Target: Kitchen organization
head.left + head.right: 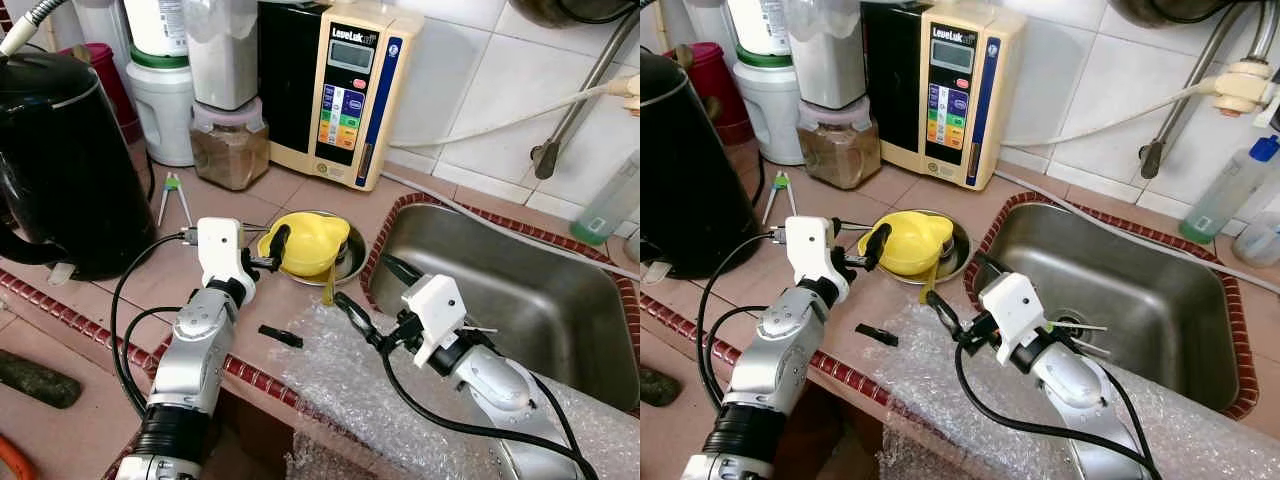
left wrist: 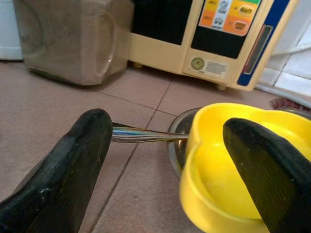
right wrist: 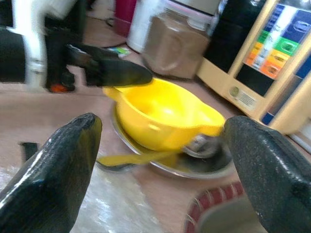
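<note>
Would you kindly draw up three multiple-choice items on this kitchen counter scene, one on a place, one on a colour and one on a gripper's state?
1. Where does the yellow bowl sit?
A. in the sink
B. on a metal plate on the counter
C. on the bubble wrap

2. What colour is the kettle at the robot's left?
A. black
B. white
C. red

3. How does the left gripper stand?
A. shut on a spoon
B. shut, away from everything
C. open, with the bowl's rim between its fingers

Answers:
1. B, as the metal plate shows under the bowl, beside the sink.
2. A, as its body is dark and glossy.
3. C, as the left wrist view shows one finger over the bowl's inside and the other outside its rim.
</note>
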Available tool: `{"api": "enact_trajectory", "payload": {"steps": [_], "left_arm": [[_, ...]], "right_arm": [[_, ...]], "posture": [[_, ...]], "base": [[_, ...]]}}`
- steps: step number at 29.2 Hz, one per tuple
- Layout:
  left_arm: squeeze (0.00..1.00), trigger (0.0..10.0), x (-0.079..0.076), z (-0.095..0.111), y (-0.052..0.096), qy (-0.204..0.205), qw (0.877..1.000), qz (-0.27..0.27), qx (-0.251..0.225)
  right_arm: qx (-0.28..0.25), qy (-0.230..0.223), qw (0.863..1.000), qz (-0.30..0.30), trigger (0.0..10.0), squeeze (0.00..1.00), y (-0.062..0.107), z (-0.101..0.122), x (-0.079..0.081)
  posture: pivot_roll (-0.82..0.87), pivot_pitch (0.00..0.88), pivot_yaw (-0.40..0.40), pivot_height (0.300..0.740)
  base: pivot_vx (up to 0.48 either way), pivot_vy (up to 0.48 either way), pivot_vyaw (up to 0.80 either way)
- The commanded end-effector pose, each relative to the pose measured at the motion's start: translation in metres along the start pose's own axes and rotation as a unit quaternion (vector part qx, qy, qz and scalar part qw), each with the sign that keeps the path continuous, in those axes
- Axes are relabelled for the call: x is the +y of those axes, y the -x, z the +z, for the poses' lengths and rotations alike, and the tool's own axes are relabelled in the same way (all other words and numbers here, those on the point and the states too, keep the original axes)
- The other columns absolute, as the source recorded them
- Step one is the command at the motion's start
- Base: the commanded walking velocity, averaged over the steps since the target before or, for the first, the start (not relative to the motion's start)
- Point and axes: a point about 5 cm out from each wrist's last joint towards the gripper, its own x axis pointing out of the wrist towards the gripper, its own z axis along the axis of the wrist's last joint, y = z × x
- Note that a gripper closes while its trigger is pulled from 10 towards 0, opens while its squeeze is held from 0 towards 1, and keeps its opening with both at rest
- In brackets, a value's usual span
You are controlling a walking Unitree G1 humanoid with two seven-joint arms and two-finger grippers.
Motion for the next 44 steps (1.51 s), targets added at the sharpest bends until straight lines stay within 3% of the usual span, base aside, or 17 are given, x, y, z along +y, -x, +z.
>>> {"api": "enact_trajectory", "payload": {"steps": [1,13,16,21,22,23,25,26,29,30,31,32,33,38,40,44], "left_arm": [[0.0,10.0,0.004,0.0,-0.002,0.003,1.0,0.016,0.004],[0.0,10.0,0.016,0.006,0.0,0.008,0.998,0.055,-0.017],[0.0,10.0,0.015,0.022,0.002,0.039,0.995,0.043,-0.08],[0.0,10.0,0.021,0.021,0.003,0.033,0.995,0.065,-0.071],[0.34,10.0,0.024,0.018,0.005,0.037,0.995,0.069,-0.065],[1.0,10.0,0.025,0.019,0.006,0.038,0.995,0.068,-0.068],[1.0,10.0,0.025,0.019,0.007,0.038,0.995,0.067,-0.071],[1.0,10.0,0.025,0.018,0.008,0.044,0.995,0.066,-0.068],[1.0,10.0,0.025,0.016,0.009,0.05,0.994,0.066,-0.065],[1.0,10.0,0.025,0.013,0.011,0.052,0.995,0.065,-0.057],[1.0,10.0,0.025,0.013,0.011,0.052,0.995,0.065,-0.057],[1.0,10.0,0.024,0.01,0.014,0.053,0.995,0.067,-0.049],[1.0,10.0,0.023,0.008,0.016,0.052,0.996,0.065,-0.042],[1.0,10.0,0.011,-0.001,0.026,0.059,0.997,0.042,-0.027],[1.0,10.0,0.009,-0.002,0.027,0.069,0.997,0.041,-0.022],[1.0,10.0,0.005,-0.003,0.027,0.08,0.996,0.035,-0.009]], "right_arm": [[-0.002,-0.005,1.0,0.02,10.0,0.0,0.001,0.003,0.006],[0.013,-0.042,0.997,0.06,10.0,0.0,0.011,0.002,0.019],[0.012,-0.048,0.997,0.06,10.0,0.0,0.011,0.003,0.023],[0.013,-0.048,0.998,0.048,10.0,0.0,0.01,0.003,0.02],[0.014,-0.054,0.997,0.045,10.0,0.0,0.011,0.003,0.019],[0.016,-0.054,0.997,0.045,10.0,0.63,0.011,0.002,0.019],[0.018,-0.054,0.997,0.044,10.0,0.63,0.012,0.002,0.019],[0.02,-0.054,0.997,0.043,10.0,0.78,0.013,0.001,0.019],[0.022,-0.055,0.997,0.042,10.0,0.76,0.013,0.001,0.019],[0.024,-0.059,0.997,0.04,10.0,0.53,0.015,0.0,0.018],[0.024,-0.059,0.997,0.04,10.0,0.53,0.015,0.0,0.018],[0.026,-0.065,0.997,0.037,10.0,0.2,0.017,-0.001,0.017],[0.028,-0.071,0.997,0.033,10.0,0.0,0.02,-0.002,0.016],[0.042,-0.122,0.991,0.039,10.0,0.0,0.033,-0.007,0.019],[0.047,-0.166,0.984,0.035,10.0,0.0,0.042,-0.012,0.018],[0.051,-0.173,0.983,0.035,10.0,0.0,0.049,-0.015,0.016]], "posture": [[0.18,0.0,-0.071,0.74],[0.18,0.0,-0.073,0.74],[0.18,0.0,-0.073,0.74],[0.18,0.0,-0.075,0.74],[0.18,0.0,-0.076,0.74],[0.18,0.0,-0.076,0.74],[0.18,0.0,-0.076,0.74],[0.19,0.0,-0.078,0.74],[0.19,0.0,-0.08,0.74],[0.19,0.0,-0.08,0.74],[0.19,0.0,-0.08,0.74],[0.19,0.0,-0.082,0.74],[0.19,0.0,-0.085,0.74],[0.19,0.0,-0.088,0.74],[0.19,0.0,-0.09,0.74],[0.18,0.0,-0.087,0.74]], "base": [[0.0,0.0,0.0],[0.0,0.0,0.0],[0.0,0.0,0.0],[0.0,0.0,0.0],[0.0,0.0,0.0],[0.0,0.0,0.0],[0.0,0.0,0.0],[0.0,0.0,0.0],[0.0,0.0,0.0],[0.0,0.0,0.0],[0.0,0.0,0.0],[0.0,0.0,0.0],[0.0,0.0,0.0],[0.0,0.0,0.0],[0.0,0.0,0.0],[0.0,0.0,0.0]]}}
